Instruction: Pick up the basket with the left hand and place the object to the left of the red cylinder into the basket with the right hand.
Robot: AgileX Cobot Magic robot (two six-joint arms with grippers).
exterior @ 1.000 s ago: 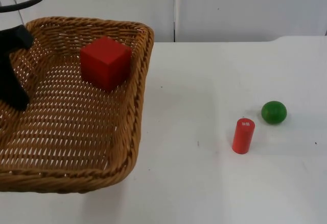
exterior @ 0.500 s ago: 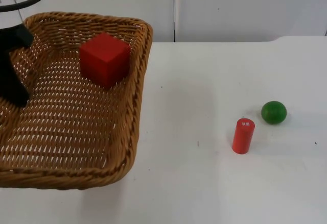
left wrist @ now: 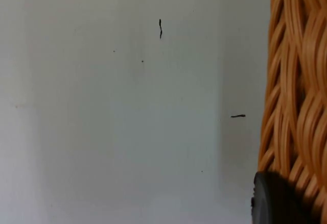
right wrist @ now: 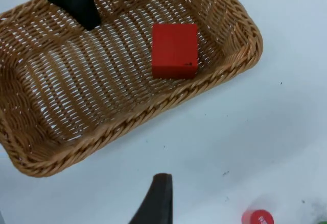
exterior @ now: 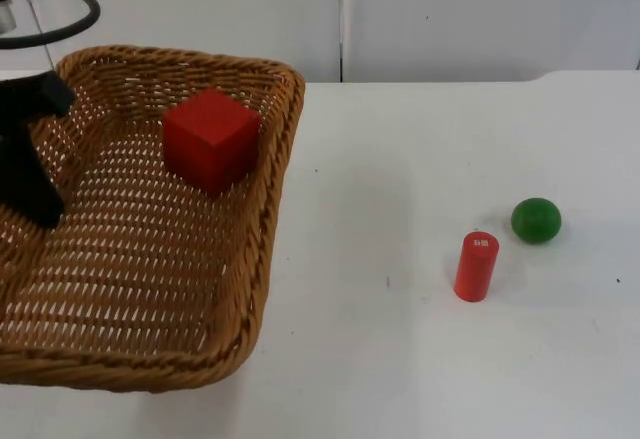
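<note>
A wicker basket [exterior: 262, 209] hangs at the table's left, held at its left wall by my left gripper [exterior: 30, 199], which is shut on it. The left wrist view looks along the basket wall [left wrist: 296, 81], with a black fingertip [left wrist: 276, 198] pressed against the weave. A red cube [exterior: 210, 139] lies inside the basket near its far right corner. The red cylinder [exterior: 476, 266] stands upright on the table at the right. My right gripper [right wrist: 158, 203] is high above the table, looking down on the basket [right wrist: 225, 73], the cube [right wrist: 174, 49] and the cylinder's top [right wrist: 258, 218].
A green ball [exterior: 536, 220] rests just behind and to the right of the red cylinder. The grey partition wall [exterior: 450, 19] closes the table at the back. Bare white table [exterior: 380, 259] lies between the basket and the cylinder.
The basket with the cube has shifted slightly right and toward the front. The dark part of the right arm at the upper edge one second ago has left the top view.
</note>
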